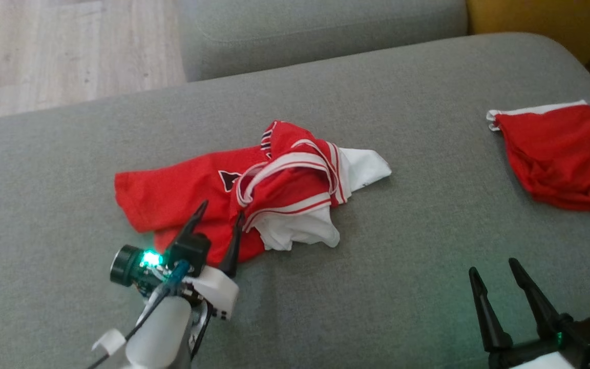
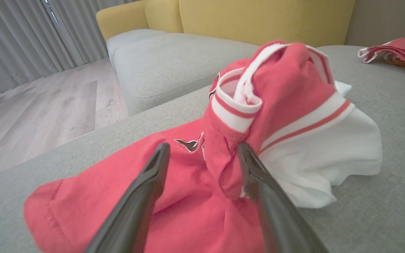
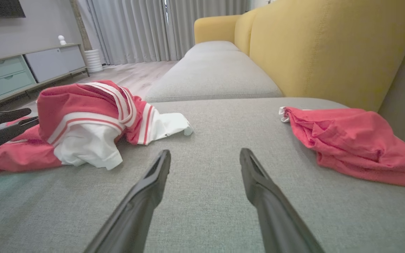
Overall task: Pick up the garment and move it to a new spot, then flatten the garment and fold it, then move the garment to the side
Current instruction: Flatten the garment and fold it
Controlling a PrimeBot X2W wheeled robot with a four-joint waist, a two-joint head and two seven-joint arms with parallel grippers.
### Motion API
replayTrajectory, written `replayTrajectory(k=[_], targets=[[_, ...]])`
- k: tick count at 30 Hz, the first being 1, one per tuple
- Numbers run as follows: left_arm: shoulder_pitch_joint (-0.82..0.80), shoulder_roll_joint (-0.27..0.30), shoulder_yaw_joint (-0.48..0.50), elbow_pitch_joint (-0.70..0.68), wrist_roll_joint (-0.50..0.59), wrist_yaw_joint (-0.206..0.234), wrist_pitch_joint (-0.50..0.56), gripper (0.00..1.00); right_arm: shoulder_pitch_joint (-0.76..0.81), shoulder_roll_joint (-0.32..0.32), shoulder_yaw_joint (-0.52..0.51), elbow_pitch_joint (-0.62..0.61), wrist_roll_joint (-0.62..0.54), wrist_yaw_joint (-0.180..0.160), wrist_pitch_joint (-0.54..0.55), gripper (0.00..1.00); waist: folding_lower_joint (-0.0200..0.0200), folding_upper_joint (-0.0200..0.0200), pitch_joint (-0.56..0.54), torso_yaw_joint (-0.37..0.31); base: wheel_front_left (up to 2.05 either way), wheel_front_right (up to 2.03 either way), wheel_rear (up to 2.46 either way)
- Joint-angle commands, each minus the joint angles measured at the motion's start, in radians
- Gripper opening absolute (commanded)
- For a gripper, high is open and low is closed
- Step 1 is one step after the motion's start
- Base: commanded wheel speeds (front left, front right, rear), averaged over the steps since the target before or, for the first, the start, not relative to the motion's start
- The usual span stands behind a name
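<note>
While left gripper point(image 1: 223, 209) hangs spread over crumpled garment point(image 1: 172, 189) | black print point(image 1: 228, 179) half-hidden | right gripper point(image 1: 493, 265) spread, base cropped

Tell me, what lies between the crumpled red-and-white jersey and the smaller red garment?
Bare grey fabric cushion, in the head view, separates the red-and-white jersey from the smaller red garment.

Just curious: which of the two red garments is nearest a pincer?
The crumpled red-and-white jersey, at the open left pincer; the other red garment lies far right.
</note>
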Motion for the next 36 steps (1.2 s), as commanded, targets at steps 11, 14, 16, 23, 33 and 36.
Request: replayTrajectory(k=[11, 14, 16, 23, 33, 36], targets=[[-0.140, 0.004, -0.016, 0.016, -0.021, 0.005, -0.019, 1.00, -0.069, -0.033, 0.025, -0.027, 0.016, 0.007, -0.011, 1.00, -0.0002, 0.0000, 0.060, -0.027, 0.00, 0.00, 0.00], [-0.152, 0.004, -0.035, -0.008, -0.023, -0.008, -0.019, 1.00, -0.076, -0.033, 0.024, -0.025, 0.016, 0.007, -0.011, 1.00, -0.0002, 0.0000, 0.064, -0.032, 0.00, 0.00, 0.00], [-0.161, 0.004, -0.050, -0.015, -0.030, -0.026, -0.019, 0.00, -0.081, -0.032, 0.032, -0.019, 0.015, 0.007, -0.011, 1.00, -0.0002, 0.0000, 0.059, -0.042, 0.00, 0.00, 0.00], [-0.231, 0.004, -0.164, -0.045, -0.194, -0.121, -0.019, 0.00, -0.093, -0.008, 0.061, -0.004, 0.014, 0.007, -0.011, 1.00, -0.0002, 0.0000, -0.010, -0.132, 0.00, 0.00, 0.00], [-0.518, 0.004, -0.333, -0.128, -0.378, -0.132, -0.014, 0.00, -0.090, 0.017, 0.081, -0.001, 0.016, 0.007, -0.011, 1.00, -0.0002, 0.0000, -0.055, -0.249, 0.00, 0.00, 0.00], [-0.644, 0.004, -0.297, -0.138, -0.416, -0.132, -0.017, 0.00, -0.092, 0.026, 0.082, 0.000, 0.015, 0.007, -0.011, 1.00, -0.0002, 0.0000, -0.063, -0.263, 0.00, 0.00, 0.00]])
